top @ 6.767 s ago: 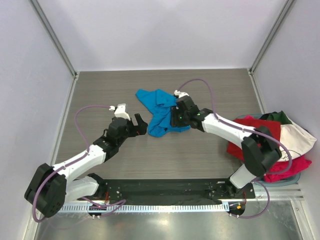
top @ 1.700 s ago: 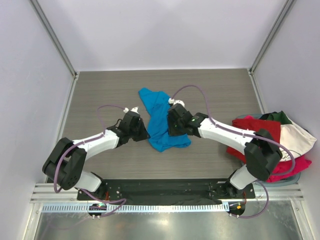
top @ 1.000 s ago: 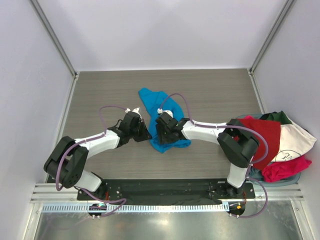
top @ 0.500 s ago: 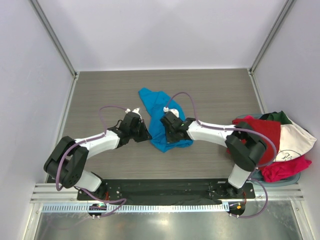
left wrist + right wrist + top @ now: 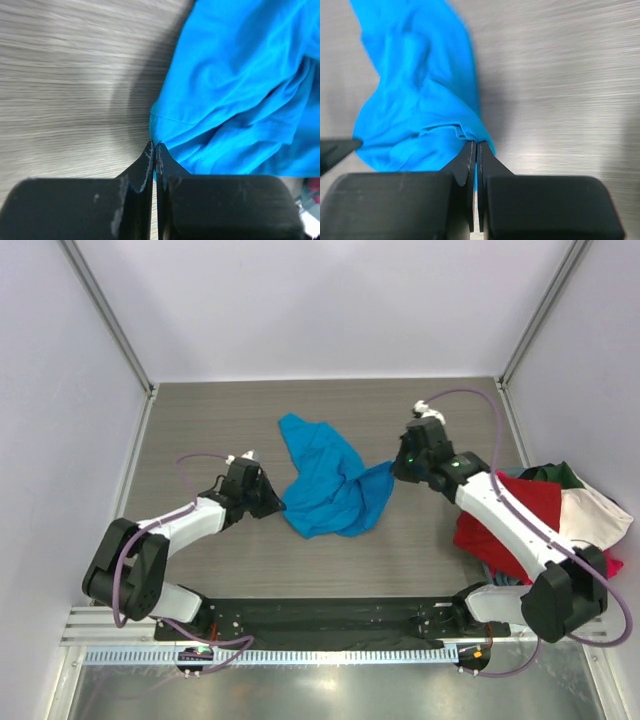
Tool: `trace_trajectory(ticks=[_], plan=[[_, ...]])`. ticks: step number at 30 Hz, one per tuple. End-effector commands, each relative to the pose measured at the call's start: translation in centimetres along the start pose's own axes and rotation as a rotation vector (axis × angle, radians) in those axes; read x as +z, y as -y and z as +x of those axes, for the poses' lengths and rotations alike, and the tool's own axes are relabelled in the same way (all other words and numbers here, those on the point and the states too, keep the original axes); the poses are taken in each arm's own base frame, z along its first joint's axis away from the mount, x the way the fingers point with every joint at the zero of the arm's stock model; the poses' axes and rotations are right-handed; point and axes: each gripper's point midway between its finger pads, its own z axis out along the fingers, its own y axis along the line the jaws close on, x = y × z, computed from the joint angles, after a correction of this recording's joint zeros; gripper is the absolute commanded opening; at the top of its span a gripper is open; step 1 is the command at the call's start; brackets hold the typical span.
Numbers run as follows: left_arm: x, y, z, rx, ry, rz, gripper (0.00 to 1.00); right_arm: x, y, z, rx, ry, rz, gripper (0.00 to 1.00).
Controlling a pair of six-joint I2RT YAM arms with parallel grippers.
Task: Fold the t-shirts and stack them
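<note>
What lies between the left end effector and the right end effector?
Only the blue t-shirt; the left end effector and the right end effector each pinch an edge. The top view shows it.

Five t-shirts in all, one bright blue t-shirt [image 5: 325,495], one red t-shirt [image 5: 535,500], one dark green t-shirt [image 5: 562,476], one white t-shirt [image 5: 590,508], one magenta-pink t-shirt [image 5: 612,565], two arms, a left arm [image 5: 185,528] and a right arm [image 5: 482,497], two pairs of jaws, one worktop [image 5: 200,430]

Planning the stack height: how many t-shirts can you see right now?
5. The blue t-shirt lies mid-table. The red t-shirt, dark green t-shirt, white t-shirt and pink t-shirt are heaped at the far right. That heap may hide more.
</note>
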Motion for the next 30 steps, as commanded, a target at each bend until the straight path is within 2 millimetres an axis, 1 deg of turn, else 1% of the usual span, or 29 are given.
trace_trajectory(ticks=[1, 2, 3, 5, 6, 8, 9, 10, 11, 12, 13, 14, 15, 16, 17, 18, 19, 20, 21, 22, 23, 24, 25, 26, 27, 28, 29, 30], plan=[[-1.4, 0.6, -2.4, -0.023, 0.069, -0.021, 0.0, -3.7, 1.6, -4.0, 0.076, 0.105, -0.033, 0.01], [-1.6, 1.6, -3.8, -0.023, 0.092, -0.007, 0.0, -4.3, 1.9, -4.8, 0.086, 0.125, -0.037, 0.01], [-1.7, 2.1, -4.4, -0.023, 0.096, -0.005, 0.0, -5.4, 1.6, -6.5, 0.098, 0.16, -0.048, 0.01], [-1.8, 3.6, -5.8, -0.024, 0.11, 0.014, 0.0, -6.4, 1.8, -8.8, 0.12, 0.192, -0.073, 0.01], [-1.8, 5.7, -7.9, -0.022, 0.135, 0.043, 0.0, -8.1, 0.7, -11.1, 0.125, 0.233, -0.124, 0.01], [-1.9, 7.9, -9.4, -0.018, 0.127, 0.081, 0.0, -9.6, 0.4, -13.8, 0.148, 0.282, -0.154, 0.01], [-2.6, 11.4, -12.2, -0.008, 0.163, 0.147, 0.0, -12.1, -0.4, -16.4, 0.152, 0.349, -0.182, 0.01], [-3.0, 12.9, -13.4, -0.003, 0.17, 0.178, 0.0, -13.5, -0.5, -17.9, 0.157, 0.385, -0.19, 0.01], [-4.0, 15.0, -14.2, 0.013, 0.166, 0.21, 0.0, -14.5, -0.1, -19.5, 0.169, 0.418, -0.179, 0.01], [-6.0, 18.8, -17.0, 0.038, 0.222, 0.281, 0.0, -18.3, -0.7, -21.9, 0.167, 0.496, -0.201, 0.01], [-7.6, 21.6, -17.9, 0.066, 0.244, 0.322, 0.0, -20.1, -0.8, -23.2, 0.165, 0.536, -0.203, 0.01], [-8.7, 22.8, -18.1, 0.093, 0.238, 0.315, 0.0, -21.5, -0.5, -24.6, 0.167, 0.576, -0.189, 0.01], [-9.7, 24.3, -18.7, 0.111, 0.243, 0.328, 0.0, -26.0, -1.3, -26.3, 0.158, 0.664, -0.212, 0.01], [-13.2, 28.8, -20.8, 0.143, 0.31, 0.42, 0.0, -28.0, -1.7, -27.0, 0.151, 0.708, -0.223, 0.01], [-13.9, 30.1, -21.1, 0.15, 0.312, 0.437, 0.0, -30.1, -2.0, -27.7, 0.149, 0.753, -0.233, 0.01], [-15.2, 31.7, -21.0, 0.162, 0.301, 0.474, 0.0, -33.8, -2.8, -28.4, 0.135, 0.834, -0.269, 0.01], [-16.3, 33.1, -21.3, 0.172, 0.308, 0.514, 0.0, -35.5, -3.0, -28.7, 0.13, 0.874, -0.285, 0.01], [-18.1, 35.4, -22.3, 0.183, 0.338, 0.582, 0.0, -37.1, -3.3, -28.7, 0.124, 0.908, -0.307, 0.01], [-18.8, 35.8, -22.5, 0.184, 0.332, 0.592, 0.0, -39.5, -4.2, -28.6, 0.101, 0.95, -0.358, 0.01], [-19.1, 35.3, -24.1, 0.169, 0.363, 0.579, 0.0, -40.1, -4.7, -28.5, 0.089, 0.954, -0.388, 0.01], [-20.0, 35.2, -25.4, 0.149, 0.397, 0.589, 0.0, -40.4, -5.1, -28.3, 0.083, 0.953, -0.409, 0.01], [-21.0, 34.3, -28.3, 0.095, 0.437, 0.632, 0.0, -40.1, -6.6, -27.7, 0.042, 0.915, -0.493, 0.01], [-20.2, 32.9, -29.6, 0.041, 0.432, 0.631, 0.0, -39.6, -7.4, -27.5, 0.027, 0.891, -0.536, 0.01], [-18.3, 30.7, -30.4, -0.022, 0.406, 0.597, 0.0, -39.1, -8.0, -27.5, 0.02, 0.867, -0.57, 0.01], [-17.6, 29.1, -31.9, -0.061, 0.418, 0.587, 0.0, -37.8, -8.7, -27.5, 0.005, 0.833, -0.613, 0.01], [-17.2, 26.3, -34.3, -0.096, 0.455, 0.543, 0.0, -37.5, -9.7, -26.9, -0.011, 0.795, -0.679, 0.01], [-16.3, 24.5, -35.1, -0.115, 0.461, 0.498, 0.0, -37.1, -10.2, -26.6, -0.015, 0.77, -0.714, 0.01], [-14.7, 22.7, -35.7, -0.131, 0.451, 0.453, 0.0, -35.6, -10.7, -26.7, -0.015, 0.741, -0.753, 0.01]])
